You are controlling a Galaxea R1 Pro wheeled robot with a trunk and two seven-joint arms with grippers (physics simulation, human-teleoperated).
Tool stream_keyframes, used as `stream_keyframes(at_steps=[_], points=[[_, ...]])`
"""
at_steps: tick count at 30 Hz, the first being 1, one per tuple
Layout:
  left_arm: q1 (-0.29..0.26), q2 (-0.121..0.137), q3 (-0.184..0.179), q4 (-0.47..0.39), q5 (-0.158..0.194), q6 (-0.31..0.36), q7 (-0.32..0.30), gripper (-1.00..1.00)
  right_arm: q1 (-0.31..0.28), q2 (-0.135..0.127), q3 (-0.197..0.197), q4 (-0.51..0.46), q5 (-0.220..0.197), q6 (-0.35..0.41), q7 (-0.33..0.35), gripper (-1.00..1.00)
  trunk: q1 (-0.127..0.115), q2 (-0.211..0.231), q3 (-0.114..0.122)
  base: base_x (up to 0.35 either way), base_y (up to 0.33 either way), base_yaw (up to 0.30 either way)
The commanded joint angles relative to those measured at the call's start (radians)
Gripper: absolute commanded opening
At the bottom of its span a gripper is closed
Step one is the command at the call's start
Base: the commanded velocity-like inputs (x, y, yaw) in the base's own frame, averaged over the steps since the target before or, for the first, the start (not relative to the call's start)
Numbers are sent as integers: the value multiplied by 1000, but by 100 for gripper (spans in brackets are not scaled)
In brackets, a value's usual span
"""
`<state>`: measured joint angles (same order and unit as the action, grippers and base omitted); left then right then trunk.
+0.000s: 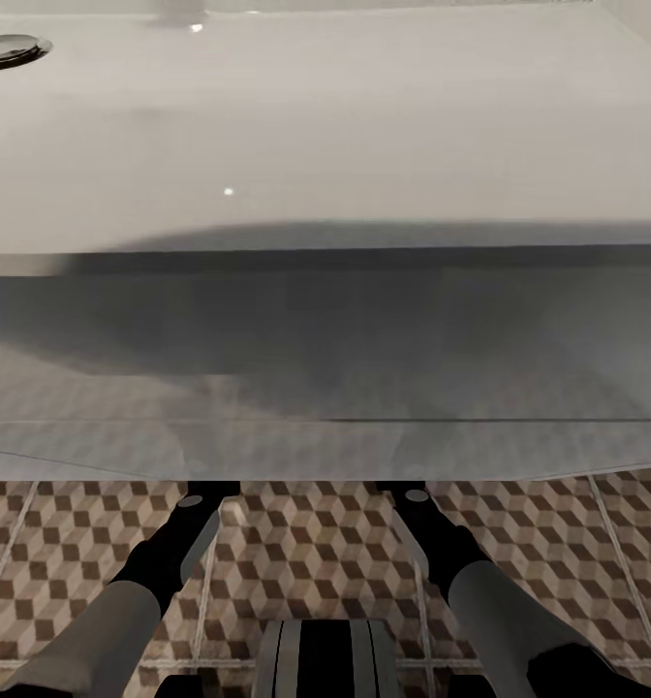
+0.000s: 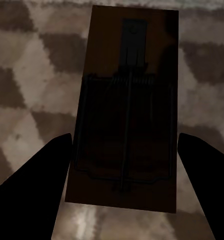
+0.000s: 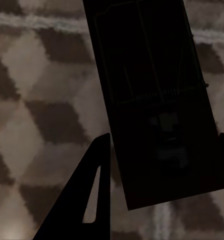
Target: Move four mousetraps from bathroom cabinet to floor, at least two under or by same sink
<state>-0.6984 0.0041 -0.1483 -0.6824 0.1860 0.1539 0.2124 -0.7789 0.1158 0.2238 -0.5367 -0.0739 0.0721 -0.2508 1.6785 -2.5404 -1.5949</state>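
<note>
Head view: both arms reaching under a white sink point(image 1: 325, 126) over the bathroom floor point(image 1: 74, 543). Left wrist: left gripper point(image 2: 126, 150) spread, mousetrap point(image 2: 127, 110) flat between its fingers. Right wrist: right gripper point(image 3: 164, 150) open around second mousetrap point(image 3: 152, 95). Probably two placed, two remaining.

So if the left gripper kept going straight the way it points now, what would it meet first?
The bathroom floor beneath the mousetrap held between the left gripper's fingers; the depth is hard to judge.
</note>
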Motion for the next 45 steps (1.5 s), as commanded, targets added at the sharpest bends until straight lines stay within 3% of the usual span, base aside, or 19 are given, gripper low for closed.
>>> stream_keyframes(at_steps=[1,20,45], points=[[0,1,-6,-2,10,4,8,-100,0,0,8,-2,-8,5,-11,-100,0,0,-1,4,0,0],[0,1,-1,6,13,4,8,-100,0,2,10,-2,-8,7,-95,-100,0,0,-1,0,0,0],[0,0,-6,4,11,4,8,-100,0,-4,9,3,-13,4,-95,-100,0,0,-1,0,0,50]])
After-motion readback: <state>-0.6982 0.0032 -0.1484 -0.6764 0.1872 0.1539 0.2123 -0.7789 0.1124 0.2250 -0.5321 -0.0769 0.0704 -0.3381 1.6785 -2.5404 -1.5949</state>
